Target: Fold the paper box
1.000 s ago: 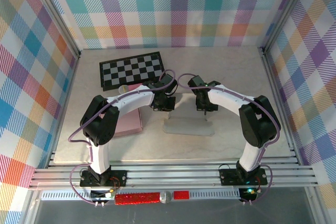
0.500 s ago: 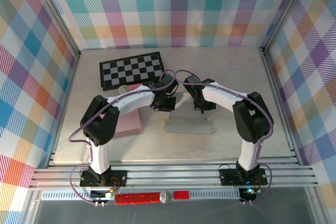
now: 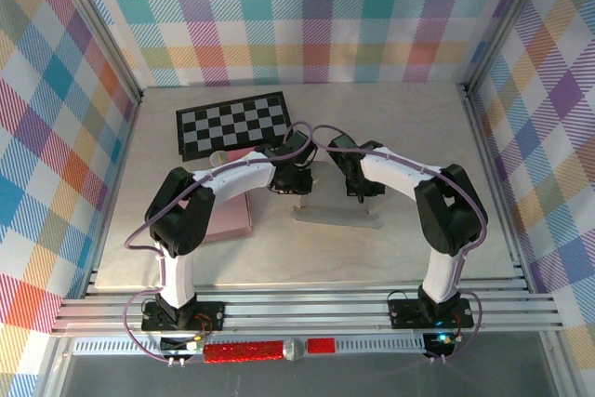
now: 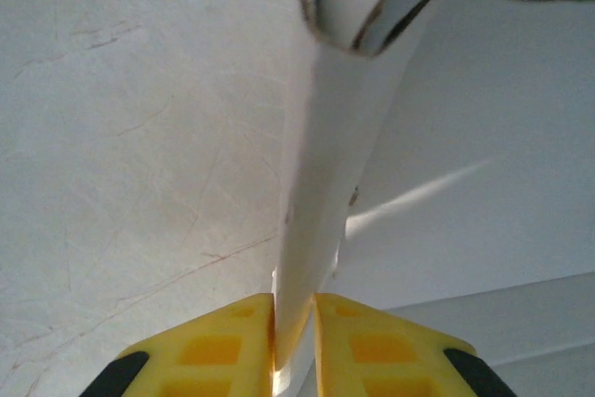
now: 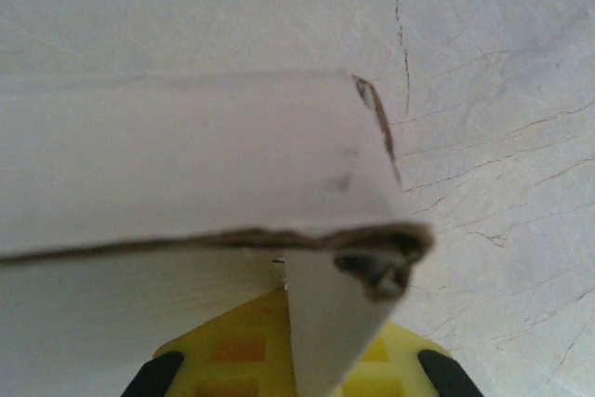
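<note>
The white paper box (image 3: 337,217) lies in the middle of the table between my two grippers. My left gripper (image 3: 296,183) stands over its left end. In the left wrist view, an upright flap of the box (image 4: 325,165) runs between the yellow fingers (image 4: 214,350), and the left gripper (image 4: 295,323) is opening around it. My right gripper (image 3: 361,191) is over the box's far right edge. The right wrist view has a white flap (image 5: 344,341) rising from between the right gripper (image 5: 307,346) fingers, shut on it, under a folded panel (image 5: 186,155) with a worn brown edge.
A black and white checkerboard (image 3: 232,123) lies at the back left. A pink pad (image 3: 229,216) sits under the left arm, with a small round object (image 3: 218,156) near it. Metal frame posts and plaid walls bound the table on three sides.
The right gripper has stayed in place. The box looks narrower from above, its near edge drawn back toward the grippers. The left arm has barely moved.
</note>
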Robot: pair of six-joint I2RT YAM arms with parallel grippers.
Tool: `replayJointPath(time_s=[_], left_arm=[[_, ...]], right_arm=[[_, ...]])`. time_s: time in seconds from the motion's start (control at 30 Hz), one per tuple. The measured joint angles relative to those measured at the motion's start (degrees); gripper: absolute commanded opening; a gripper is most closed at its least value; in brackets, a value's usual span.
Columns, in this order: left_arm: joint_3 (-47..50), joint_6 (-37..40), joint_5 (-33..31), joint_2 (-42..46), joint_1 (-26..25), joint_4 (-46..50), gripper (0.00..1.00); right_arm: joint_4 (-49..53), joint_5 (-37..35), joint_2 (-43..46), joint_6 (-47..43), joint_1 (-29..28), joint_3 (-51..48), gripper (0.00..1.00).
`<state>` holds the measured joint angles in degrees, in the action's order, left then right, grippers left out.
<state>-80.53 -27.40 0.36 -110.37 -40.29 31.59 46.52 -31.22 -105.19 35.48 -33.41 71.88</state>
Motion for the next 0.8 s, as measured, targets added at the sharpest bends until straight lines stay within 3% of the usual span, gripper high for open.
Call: replayJointPath(time_s=[0.6, 0.8], left_arm=[[-1.0, 1.5, -3.1, -2.6, 0.0, -2.0, 0.16], [-1.0, 1.6, -4.6, -3.1, -0.4, -2.8, 0.08]], right_arm=[[-0.4, 0.2, 0.0, -0.3, 0.0, -0.2, 0.00], [-0.6, 0.3, 0.2, -0.3, 0.0, -0.4, 0.00]])
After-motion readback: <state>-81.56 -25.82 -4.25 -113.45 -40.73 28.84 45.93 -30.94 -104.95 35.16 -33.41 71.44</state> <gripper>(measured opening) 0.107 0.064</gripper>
